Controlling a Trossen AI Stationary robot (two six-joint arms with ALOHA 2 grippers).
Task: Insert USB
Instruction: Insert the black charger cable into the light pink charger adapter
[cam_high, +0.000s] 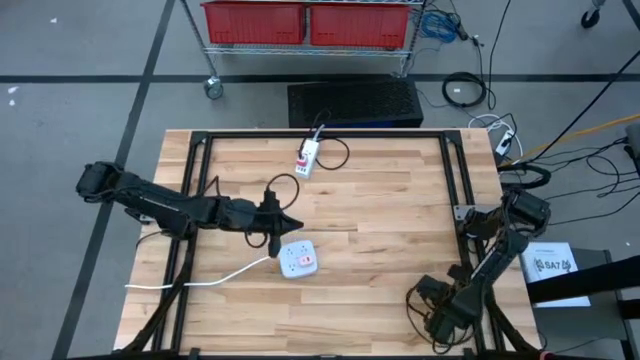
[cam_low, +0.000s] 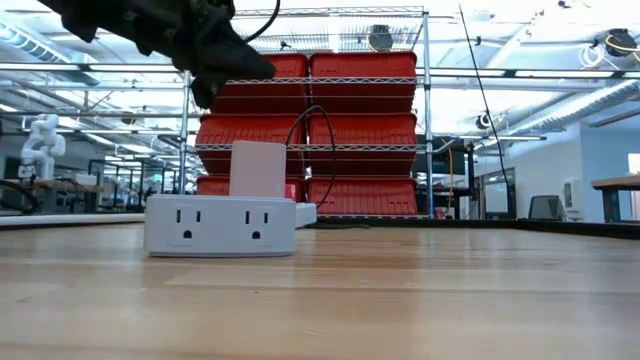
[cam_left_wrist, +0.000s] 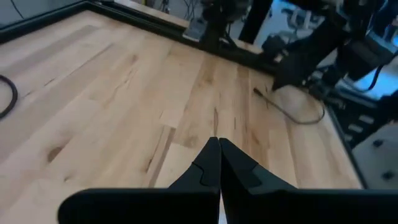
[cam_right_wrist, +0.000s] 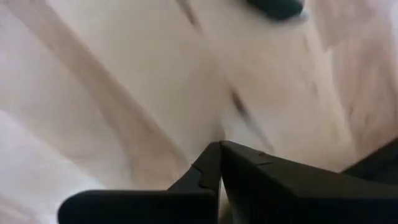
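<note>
As far as we can see, the task is only at its beginning. Our left hand (cam_high: 290, 226) hangs just above the white power strip (cam_high: 298, 259) near the middle of the tabletop (cam_high: 400, 210), its fingers (cam_left_wrist: 219, 163) pressed together and holding nothing. A second white power strip (cam_high: 308, 155) with a black cable (cam_high: 335, 150) lies well apart, near the far edge. We judge that the USB plug is not yet inserted. Our right hand (cam_high: 437, 325) moves at the near right corner, fingers pressed together.

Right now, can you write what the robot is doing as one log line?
left gripper: shut, above white power strip | right gripper: shut, moving at table corner | USB cable: black, near right arm
</note>
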